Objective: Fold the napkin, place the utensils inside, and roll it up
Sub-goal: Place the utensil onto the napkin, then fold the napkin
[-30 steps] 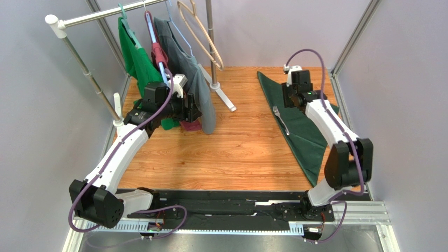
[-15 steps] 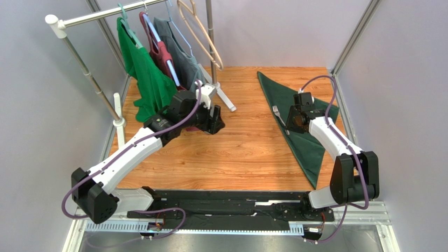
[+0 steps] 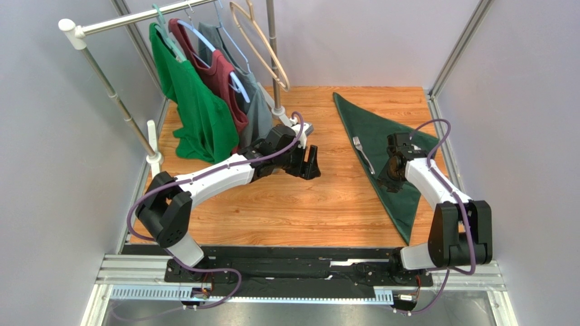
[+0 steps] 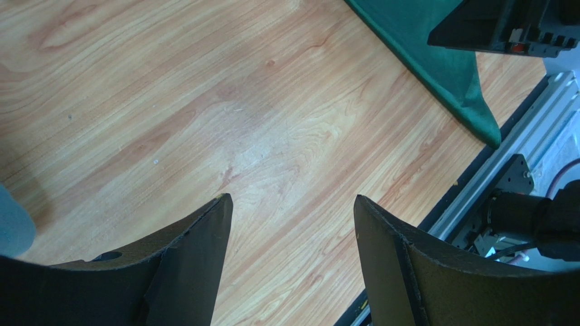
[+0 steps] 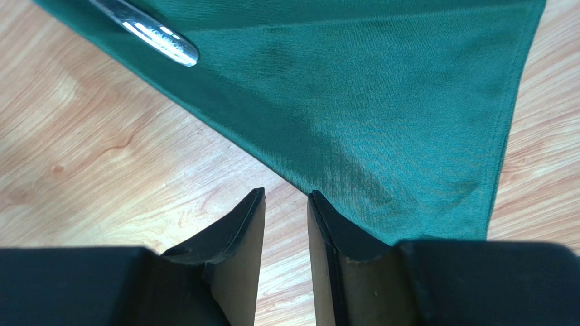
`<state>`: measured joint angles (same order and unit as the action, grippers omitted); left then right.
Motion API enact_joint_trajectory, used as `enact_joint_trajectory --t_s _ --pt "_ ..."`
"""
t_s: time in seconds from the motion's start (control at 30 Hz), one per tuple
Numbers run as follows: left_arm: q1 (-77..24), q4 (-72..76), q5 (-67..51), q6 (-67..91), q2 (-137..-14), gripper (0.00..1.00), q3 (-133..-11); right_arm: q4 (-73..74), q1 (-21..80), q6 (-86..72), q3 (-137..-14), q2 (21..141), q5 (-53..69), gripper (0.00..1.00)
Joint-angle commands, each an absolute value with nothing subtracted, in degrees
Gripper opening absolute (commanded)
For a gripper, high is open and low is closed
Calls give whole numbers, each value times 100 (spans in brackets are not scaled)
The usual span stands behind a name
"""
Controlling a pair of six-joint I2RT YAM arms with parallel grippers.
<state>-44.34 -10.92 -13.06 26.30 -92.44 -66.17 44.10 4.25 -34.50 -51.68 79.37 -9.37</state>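
- Mounting rail [image 3: 306, 272] w/ both arm bases runs along the near edge of the wood tabletop [image 3: 306, 210].
- Napkin [image 3: 373, 125] lies on the right side of the tabletop, folded to a long triangle. Its near tip points at the rail, and the right arm crosses over its right part.
- R tool [image 3: 389, 175] is low at the napkin's left edge. In the wrist view, R tool [image 5: 286, 193] has only a narrow gap w/ bare wood showing through, nothing held. One fingertip [image 5: 320, 204] is at the cloth edge, the other is over wood; can't tell if it touches.
- Fork [image 3: 363, 155] lies on the napkin, just beyond the R tool, apart from it.
- L tool [image 3: 310, 163] is mid-tabletop, well apart from the napkin. It is spread wide and empty, w/ bare wood below [image 4: 293, 204].
- Rack foot [image 3: 294, 128] is just behind the L tool.
- Far left is the rack [image 3: 109, 26] w/ a green shirt [image 3: 194, 109], a dark red shirt [image 3: 221, 78], a grey-green shirt [image 3: 257, 115] and bare hangers [image 3: 262, 47].
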Motion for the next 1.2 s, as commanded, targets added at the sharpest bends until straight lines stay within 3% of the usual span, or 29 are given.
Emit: enact_joint_trajectory --t_s 0.0,0.23,0.7,0.93,1.17 --pt "-4307 -825 -1397 2514 -9420 75 -7180 4210 203 -3884 -5369 8182 -1037 33" --pt "-3965 -642 -1485 2522 -9992 75 -7812 3745 -325 -3964 -5694 8586 -871 32" --pt "-3797 -325 -985 3146 -12550 72 -10300 2630 -26 -3289 -6187 9017 -588 30" --pt "-3779 -150 -712 3208 -12411 72 -9888 1496 369 -2848 -6977 9737 -133 30" --pt "-3762 -62 -729 3121 -11971 72 -9326 485 510 -3154 -8278 11449 729 31"
